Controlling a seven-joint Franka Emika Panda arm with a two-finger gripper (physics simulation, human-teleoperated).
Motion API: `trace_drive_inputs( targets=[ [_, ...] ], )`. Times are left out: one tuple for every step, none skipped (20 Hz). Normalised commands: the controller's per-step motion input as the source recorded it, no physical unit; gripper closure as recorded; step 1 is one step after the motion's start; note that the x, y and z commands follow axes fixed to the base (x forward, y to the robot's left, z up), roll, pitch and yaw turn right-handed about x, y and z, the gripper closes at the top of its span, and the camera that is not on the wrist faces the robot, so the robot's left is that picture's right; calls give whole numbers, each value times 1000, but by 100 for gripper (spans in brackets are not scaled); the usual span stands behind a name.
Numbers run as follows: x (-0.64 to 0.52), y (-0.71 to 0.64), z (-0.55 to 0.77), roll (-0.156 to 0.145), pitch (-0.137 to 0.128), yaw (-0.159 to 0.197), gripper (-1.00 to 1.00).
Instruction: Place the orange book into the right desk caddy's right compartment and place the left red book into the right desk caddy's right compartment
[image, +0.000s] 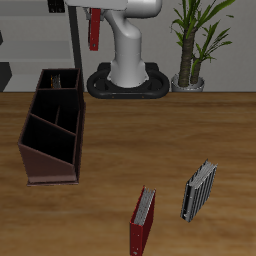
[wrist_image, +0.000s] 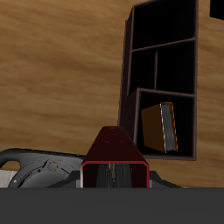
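My gripper (image: 90, 8) is high above the table, beside the back end of the right desk caddy (image: 40, 150), and is shut on the left red book (image: 93, 28), which hangs down from it. In the wrist view that dark-red book (wrist_image: 112, 156) fills the space between the fingers, with the gripper (wrist_image: 112, 178) closed around it. Beyond the book is the maroon caddy (wrist_image: 131, 61). The orange book (wrist_image: 160, 127) leans inside the caddy's end compartment, the one closest to the robot's base.
A brighter red book (image: 143, 220) with a pale page edge lies near the table's front edge. A grey-and-black striped book (image: 198, 190) is beside it. The robot's base (image: 128, 82) and a potted plant (image: 195, 40) stand at the back.
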Motion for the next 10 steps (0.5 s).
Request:
trace_drive_inputs(
  targets=[
    [0,0,0,0,0,0,100],
    [124,-290,-79,92,20,17,100],
    [271,-628,-214,60,91,67,100],
    [58,-256,-103,-76,-5,49,100],
    [130,-173,-199,119,48,98,100],
    [130,-458,-150,34,85,14,100],
    [56,-374,-75,-160,-69,80,100],
    [86,-160,-183,164,76,68,100],
    [11,-554,32,-119,-28,50,100],
    [-28,100,-33,0,0,0,100]
  ],
)
